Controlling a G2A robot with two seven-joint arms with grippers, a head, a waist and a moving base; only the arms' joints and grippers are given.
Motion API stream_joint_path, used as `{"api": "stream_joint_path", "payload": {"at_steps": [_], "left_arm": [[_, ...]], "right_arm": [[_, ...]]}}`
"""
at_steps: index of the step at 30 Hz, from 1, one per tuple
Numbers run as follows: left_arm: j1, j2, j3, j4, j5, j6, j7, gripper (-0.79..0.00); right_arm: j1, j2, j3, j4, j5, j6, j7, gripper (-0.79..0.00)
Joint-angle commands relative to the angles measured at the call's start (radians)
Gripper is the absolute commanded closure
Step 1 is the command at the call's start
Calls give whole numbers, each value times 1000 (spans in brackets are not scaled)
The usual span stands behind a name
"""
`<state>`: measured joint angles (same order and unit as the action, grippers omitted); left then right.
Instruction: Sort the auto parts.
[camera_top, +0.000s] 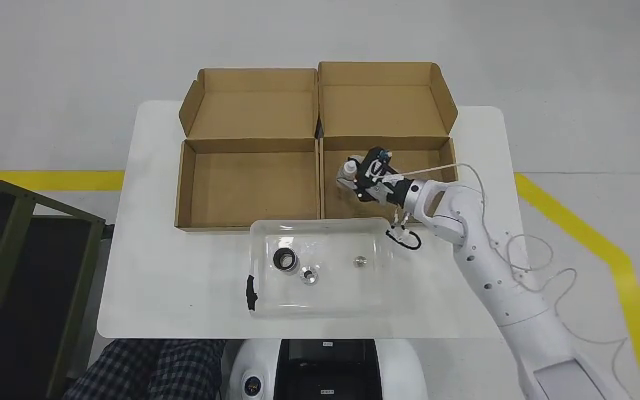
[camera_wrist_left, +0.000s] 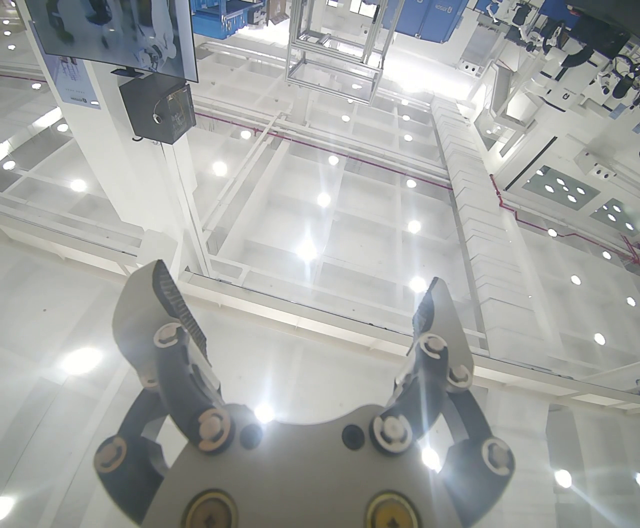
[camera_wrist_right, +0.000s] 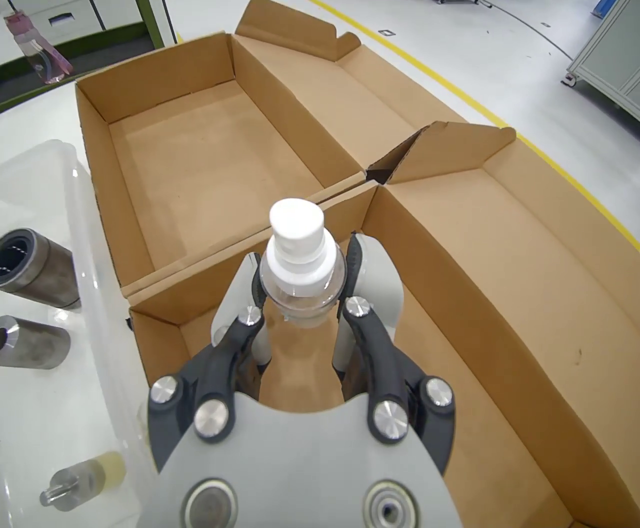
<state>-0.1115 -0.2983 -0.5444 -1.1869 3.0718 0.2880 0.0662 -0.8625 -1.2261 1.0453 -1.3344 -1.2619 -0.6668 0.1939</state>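
The right gripper (camera_wrist_right: 302, 280) is clamped on a small clear bottle (camera_wrist_right: 296, 225) just below its white cap, which juts past the fingertips, over the floor of the right cardboard box (camera_wrist_right: 525, 235). Beside this gripper, across the box wall, a clear bin (camera_wrist_right: 90, 210) holds metal parts (camera_wrist_right: 35, 267). The left gripper (camera_wrist_left: 295, 295) stands with jaws wide apart, gripping nothing.

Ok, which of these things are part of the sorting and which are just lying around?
Part of the job: spray bottle, held over the right box by the right gripper; left box; clear tray with a metal sleeve, a metal cylinder and a small pin.
Just lying about: pink bottle and green frame, off the table.
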Motion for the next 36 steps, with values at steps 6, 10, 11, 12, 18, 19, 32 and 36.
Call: {"api": "stream_joint_path", "payload": {"at_steps": [6, 10, 11, 12, 18, 19, 32, 36], "left_arm": [[0, 0, 0, 0, 0, 0, 0, -785], [0, 0, 0, 0, 0, 0, 0, -785], [0, 0, 0, 0, 0, 0, 0, -785], [0, 0, 0, 0, 0, 0, 0, -785], [0, 0, 0, 0, 0, 0, 0, -785], [0, 0, 0, 0, 0, 0, 0, -785], [0, 0, 0, 0, 0, 0, 0, -785], [0, 0, 0, 0, 0, 0, 0, -785]], "right_arm": [[26, -7, -25, 44, -16, 8, -5, -34], [35, -10, -34, 61, -21, 9, -3, -206], [37, -11, -36, 64, -22, 10, -3, -219], [38, -11, -38, 67, -22, 9, -3, -252], [45, -13, -43, 75, -22, 4, 0, -379], [46, -13, -42, 76, -20, 3, 0, -391], [13, 14, 58, -79, -15, -30, 26, -785], [-20, 29, 107, -173, -10, -57, 60, -785]]}}
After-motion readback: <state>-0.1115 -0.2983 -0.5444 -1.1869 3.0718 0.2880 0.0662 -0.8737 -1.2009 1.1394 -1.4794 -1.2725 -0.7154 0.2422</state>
